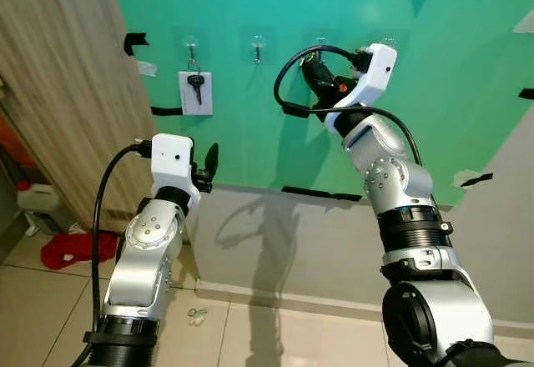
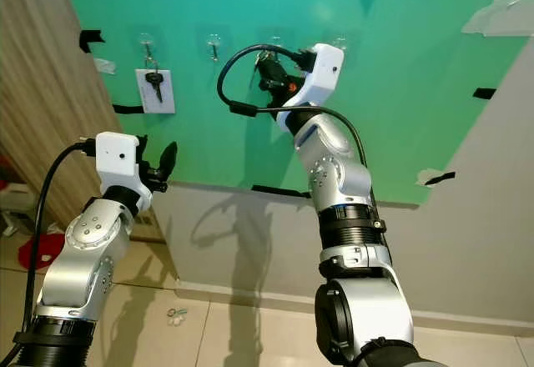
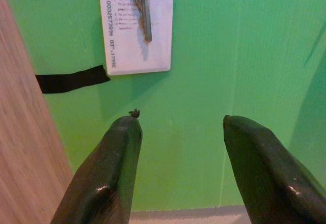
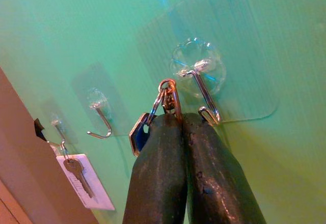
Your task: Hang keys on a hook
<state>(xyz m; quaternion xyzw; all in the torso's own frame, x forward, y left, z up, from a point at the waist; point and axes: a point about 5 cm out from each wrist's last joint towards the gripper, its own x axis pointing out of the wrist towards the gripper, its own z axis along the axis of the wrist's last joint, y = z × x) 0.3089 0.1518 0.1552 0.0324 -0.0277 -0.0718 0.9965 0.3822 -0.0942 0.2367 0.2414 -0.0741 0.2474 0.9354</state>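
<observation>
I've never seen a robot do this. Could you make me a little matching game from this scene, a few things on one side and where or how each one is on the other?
Things:
1. right gripper
2. left gripper
3. white tag
4. red cloth

States:
A. lying on the floor beside the wooden panel
B. open, holding nothing, pointed at the green wall
C. hanging with a key on the leftmost hook
D. shut on a key ring, right beside a clear hook

Pairs: 1-D, 2-B, 3-C, 4-A
</observation>
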